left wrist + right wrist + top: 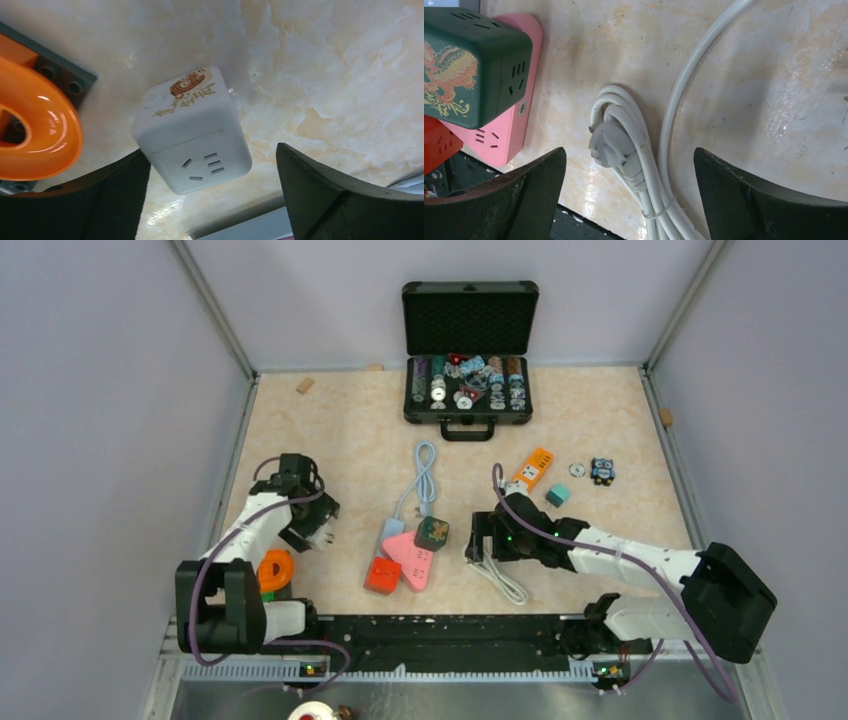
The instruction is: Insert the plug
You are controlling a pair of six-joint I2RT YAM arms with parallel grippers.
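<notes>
A white plug (pixel 611 145) on a bundled white cord (pixel 659 200) lies on the table between the open fingers of my right gripper (pixel 629 185), which hovers just above it; the cord shows in the top view (pixel 503 580) below that gripper (pixel 480 540). A white cube socket (pixel 192 135) with a brown emblem lies between the open fingers of my left gripper (pixel 212 195), touching neither clearly. In the top view the left gripper (pixel 312 525) is at the table's left side.
A pink power strip (pixel 412 558), red cube (pixel 382 575), dark green cube (pixel 433 532) and light blue strip with cable (pixel 425 475) sit mid-table. An orange ring (pixel 275 570) lies by the left arm. An open black case (pixel 468 390) stands at the back; an orange strip (pixel 533 468) and small items lie right.
</notes>
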